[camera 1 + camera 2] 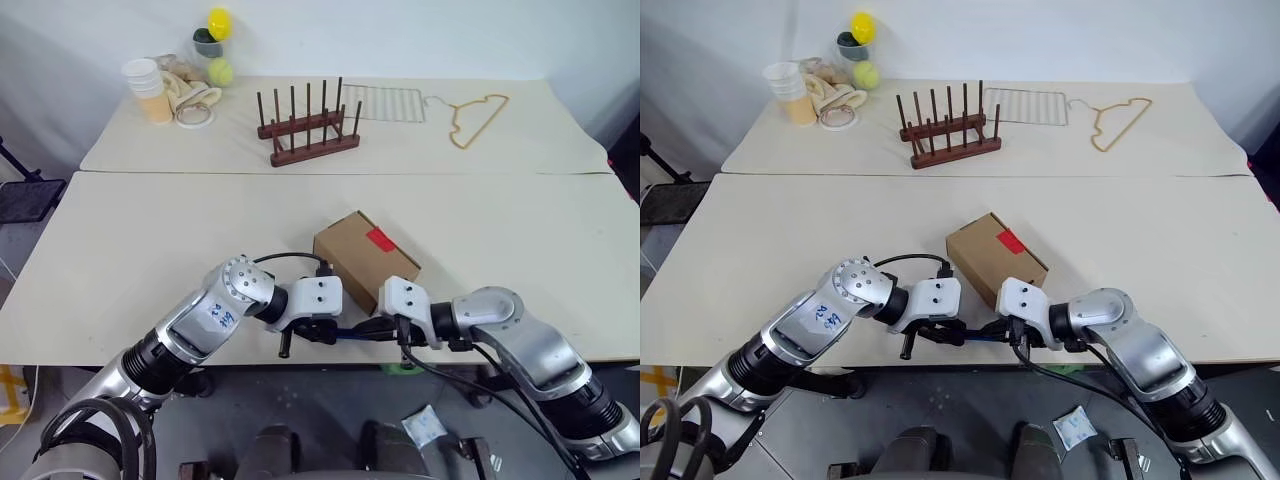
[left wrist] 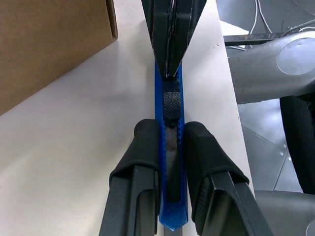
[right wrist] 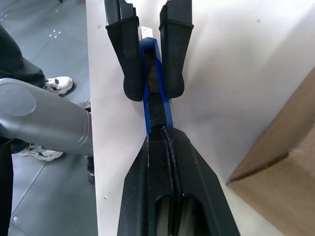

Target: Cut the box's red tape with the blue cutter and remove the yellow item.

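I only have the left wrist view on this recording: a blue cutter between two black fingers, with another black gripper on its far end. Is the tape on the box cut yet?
Observer: No sign of a cut. In the head views the red tape sits whole across the top of the box, and the flaps are closed.
Operator: How far is the cutter from the box?
Observer: The blue cutter is held near the table's front edge, in front of the box and not touching it.
Operator: Are both grippers really on it?
Observer: Yes. The right gripper is shut on one end, and the left gripper clamps the other end, its fingers on either side of the body.
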Available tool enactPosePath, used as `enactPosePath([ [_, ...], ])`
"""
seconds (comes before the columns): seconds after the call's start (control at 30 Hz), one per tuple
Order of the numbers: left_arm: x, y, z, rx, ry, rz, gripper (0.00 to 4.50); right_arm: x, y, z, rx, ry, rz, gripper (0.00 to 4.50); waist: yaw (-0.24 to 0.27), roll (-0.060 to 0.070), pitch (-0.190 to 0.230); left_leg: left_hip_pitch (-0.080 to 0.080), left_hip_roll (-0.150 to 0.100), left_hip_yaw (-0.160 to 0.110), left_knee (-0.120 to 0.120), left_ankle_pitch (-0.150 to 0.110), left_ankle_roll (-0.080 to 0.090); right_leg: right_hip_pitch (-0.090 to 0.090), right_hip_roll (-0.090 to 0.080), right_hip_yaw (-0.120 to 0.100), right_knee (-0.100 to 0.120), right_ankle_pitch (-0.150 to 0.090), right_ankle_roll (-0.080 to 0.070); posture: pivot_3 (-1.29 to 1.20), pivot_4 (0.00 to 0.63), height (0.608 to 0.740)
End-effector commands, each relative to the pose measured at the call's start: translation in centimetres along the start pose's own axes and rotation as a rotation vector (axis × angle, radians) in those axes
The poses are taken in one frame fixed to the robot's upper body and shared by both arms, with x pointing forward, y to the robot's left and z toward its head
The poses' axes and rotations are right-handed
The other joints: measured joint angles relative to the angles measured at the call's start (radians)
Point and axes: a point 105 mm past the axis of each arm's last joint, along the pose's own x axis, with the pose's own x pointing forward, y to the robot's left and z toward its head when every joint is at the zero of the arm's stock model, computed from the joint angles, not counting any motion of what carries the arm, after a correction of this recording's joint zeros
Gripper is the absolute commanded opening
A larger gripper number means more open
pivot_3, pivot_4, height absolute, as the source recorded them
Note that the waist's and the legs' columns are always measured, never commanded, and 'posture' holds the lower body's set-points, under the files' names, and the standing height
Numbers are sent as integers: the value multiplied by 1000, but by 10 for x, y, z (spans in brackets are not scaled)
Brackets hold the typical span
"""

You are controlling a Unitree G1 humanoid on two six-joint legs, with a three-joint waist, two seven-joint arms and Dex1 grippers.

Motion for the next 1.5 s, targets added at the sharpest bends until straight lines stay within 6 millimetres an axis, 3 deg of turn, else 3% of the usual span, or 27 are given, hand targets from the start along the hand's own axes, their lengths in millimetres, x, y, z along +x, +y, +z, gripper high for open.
enactPosePath([
  [0.03,12,-10,-9,-30,31,-55,467,10,2,-1,-2,0,15,22,0,0,0,0,0,0,0,0,0,0,0,0,0,0,0,0,150,740],
  [0.23,8,-11,-10,-18,20,-57,467,4,5,10,-19,-52,31,22,0,0,-1,0,0,0,0,0,0,0,0,0,0,0,0,0,150,740],
  [0.4,-17,-15,-5,111,-80,-28,467,-36,17,35,30,-156,68,22,-11,0,0,-2,1,0,-1,0,0,-3,0,0,0,0,0,0,150,740],
  [0.43,-22,-15,-2,145,-113,-11,467,-44,20,38,84,-171,81,186,-18,0,0,-3,1,0,-1,0,0,-3,0,-1,-1,0,0,0,150,740],
  [0.5,-35,-18,6,242,-183,32,467,-63,23,52,194,-224,104,577,-25,0,0,-4,2,-2,-1,0,0,-3,0,-2,-1,0,0,0,150,740],
  [0.63,-53,-25,14,417,-244,104,467,-85,20,71,332,-270,82,1855,-25,0,0,-5,7,-4,0,0,0,-3,-1,-3,-1,0,-1,0,150,740],
  [0.8,-63,-9,33,545,-308,265,467,-89,13,70,540,-169,54,3574,-21,0,1,-7,4,-5,2,0,0,-3,-3,-2,-2,1,-1,0,150,740],
  [0.9,-62,-4,43,563,-352,292,467,-80,8,81,580,-182,64,4485,-22,0,1,-8,4,-5,2,0,0,-4,-3,-3,-2,1,-1,0,150,740],
  [1.0,-57,-3,49,582,-366,283,467,-74,7,86,608,-168,64,4485,-25,0,1,-9,2,-5,2,0,0,-5,-2,-5,-1,1,-1,0,150,740],
  [1.07,-56,-1,54,594,-387,299,467,-70,5,79,637,-91,29,4485,-24,0,1,-10,1,-5,2,0,0,-5,-1,-6,-1,1,-1,0,150,740],
  [1.5,-47,5,56,600,-388,312,467,-55,-7,77,797,-103,-49,4485,-22,0,1,-11,2,-4,3,0,0,-5,-1,-7,-2,1,-1,0,150,740],
])
